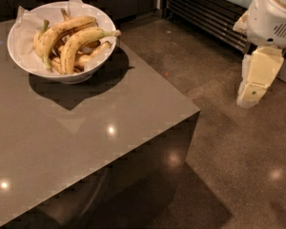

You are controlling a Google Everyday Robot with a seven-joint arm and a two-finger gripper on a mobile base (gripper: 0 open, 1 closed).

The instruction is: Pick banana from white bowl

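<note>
Camera view has the gripper [251, 92] hanging over the floor near the right edge, and I cannot tell whether it is wide or narrow. Far to its left, beyond the table [90, 132] corner, the banana [83, 38] lies on top of the pile in the bowl [15, 52], with its stem pointing toward the gripper. The risks, as I judge them:

- The long reach could clip the table edge.
- Closing among the crowded fruit could catch the other bananas [57, 30].
- It could snag the lining [76, 0] and drag the bowl.
</note>
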